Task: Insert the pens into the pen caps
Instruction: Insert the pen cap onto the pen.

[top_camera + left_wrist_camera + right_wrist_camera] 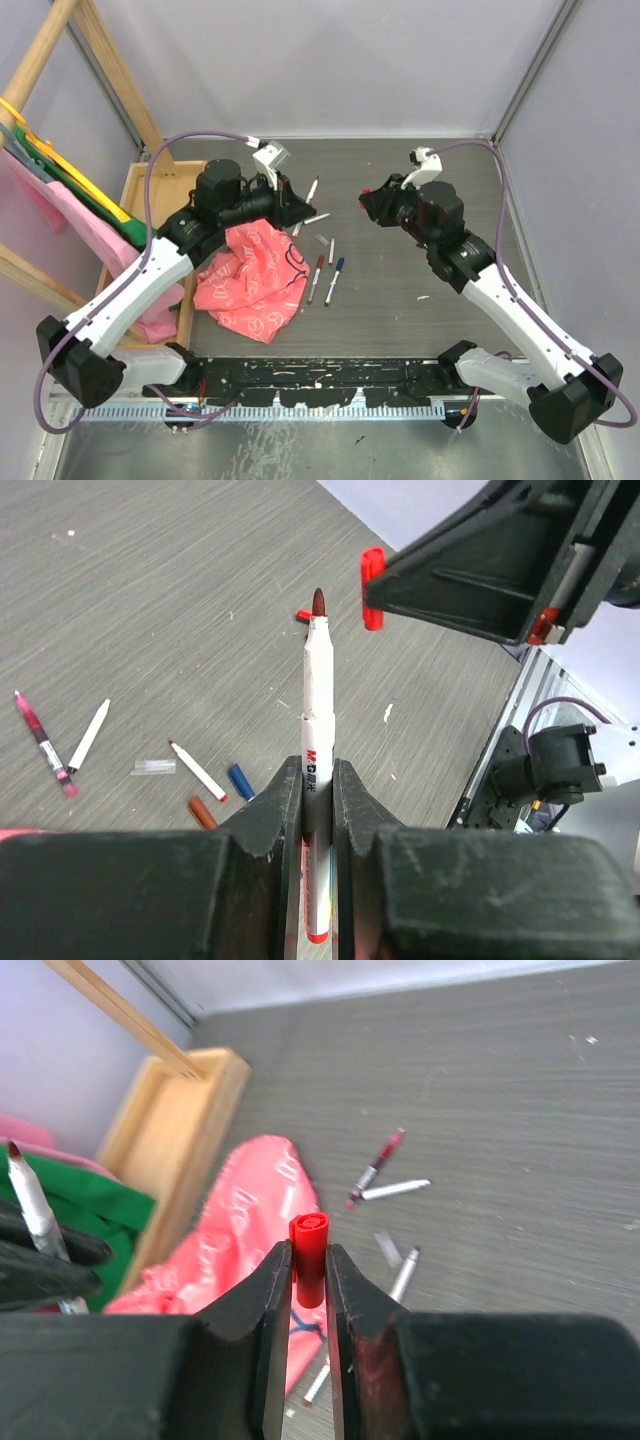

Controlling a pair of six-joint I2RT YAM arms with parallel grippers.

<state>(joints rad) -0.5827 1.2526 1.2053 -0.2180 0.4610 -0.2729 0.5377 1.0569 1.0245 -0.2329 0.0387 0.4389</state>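
Note:
My left gripper (318,770) is shut on a white-barrelled pen (317,695); its dark red tip points up. My right gripper (308,1255) is shut on a short red pen cap (309,1245), which is not lined up with the pen's tip. In the top view the two grippers, left (290,200) and right (368,200), face each other above the table. The held pen also shows at the right wrist view's left edge (25,1200). Several other pens lie on the table (312,190) (318,217) (331,250), two of them capped (316,278) (335,280).
A pink patterned cloth (255,275) lies crumpled under the left arm. A wooden tray (150,200) stands at the left, with coloured cloths hanging from a wooden frame beside it. A clear cap (155,767) lies among the loose pens.

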